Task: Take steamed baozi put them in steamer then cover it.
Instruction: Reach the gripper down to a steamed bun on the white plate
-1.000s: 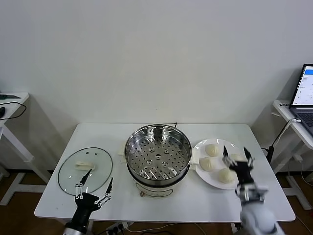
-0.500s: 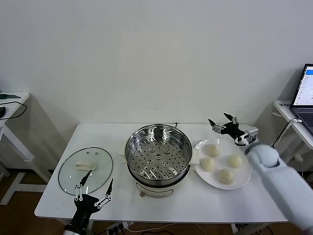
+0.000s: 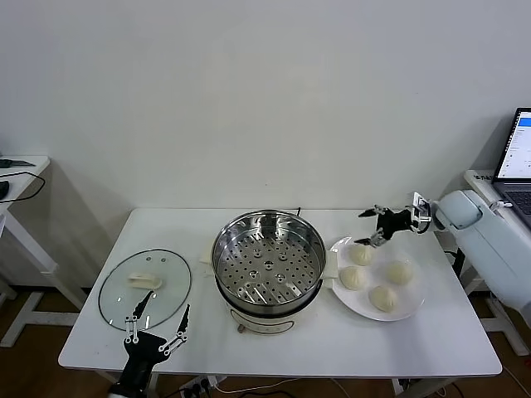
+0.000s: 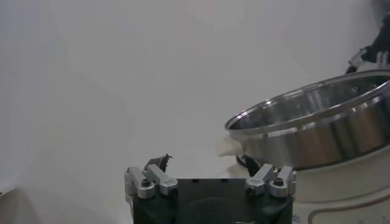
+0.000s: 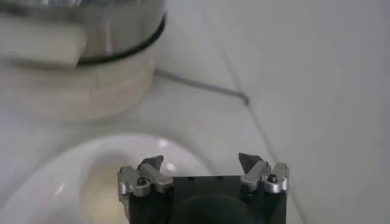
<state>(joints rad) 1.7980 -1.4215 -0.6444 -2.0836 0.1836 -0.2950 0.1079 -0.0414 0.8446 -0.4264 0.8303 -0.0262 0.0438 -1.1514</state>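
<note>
The steel steamer (image 3: 268, 264) with its perforated tray stands empty at the table's middle, on a white base. Four cream baozi lie on a white plate (image 3: 415, 303) to its right: one far left (image 3: 361, 254), one near left (image 3: 353, 277), one right (image 3: 400, 272), one at the front (image 3: 383, 298). My right gripper (image 3: 366, 229) is open and empty, reaching in from the right just above the plate's far edge, by the far-left baozi. Its wrist view shows the open gripper (image 5: 201, 159) over the plate (image 5: 73, 164). My left gripper (image 3: 171, 298) is open and empty at the table's front left.
The round glass lid (image 3: 145, 286) with a white handle lies flat left of the steamer, just beyond my left gripper. A laptop (image 3: 518, 162) sits on a side table at far right. Another side table (image 3: 17, 166) stands at far left. The steamer's wall (image 4: 317, 128) shows in the left wrist view.
My right arm swung from the plate's front side round to its far edge, now reaching in from the right. My left gripper barely moved. The baozi have not moved.
</note>
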